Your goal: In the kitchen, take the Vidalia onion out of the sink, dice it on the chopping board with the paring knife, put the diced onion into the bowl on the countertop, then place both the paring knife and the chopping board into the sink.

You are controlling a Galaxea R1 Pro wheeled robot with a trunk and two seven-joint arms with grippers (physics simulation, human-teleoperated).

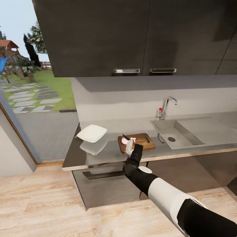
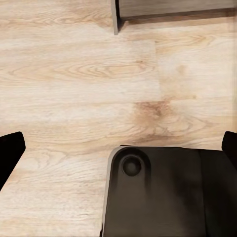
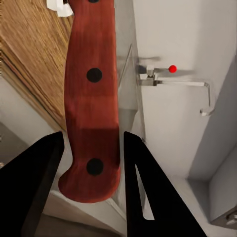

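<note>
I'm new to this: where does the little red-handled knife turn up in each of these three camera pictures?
Head view: the paring knife is near the middle, its dark blade over the chopping board, held in the right hand.
Left wrist view: not in it; wood floor.
Right wrist view: its red handle fills the centre, between the hand's fingers.
Shared landmark: the faucet.

On the countertop, the bowl sits toward the left end, and the chopping board lies to its right near the front edge. The sink is set in further right, with the faucet behind it at the back edge. The paring knife is held over the board's left end.
</note>
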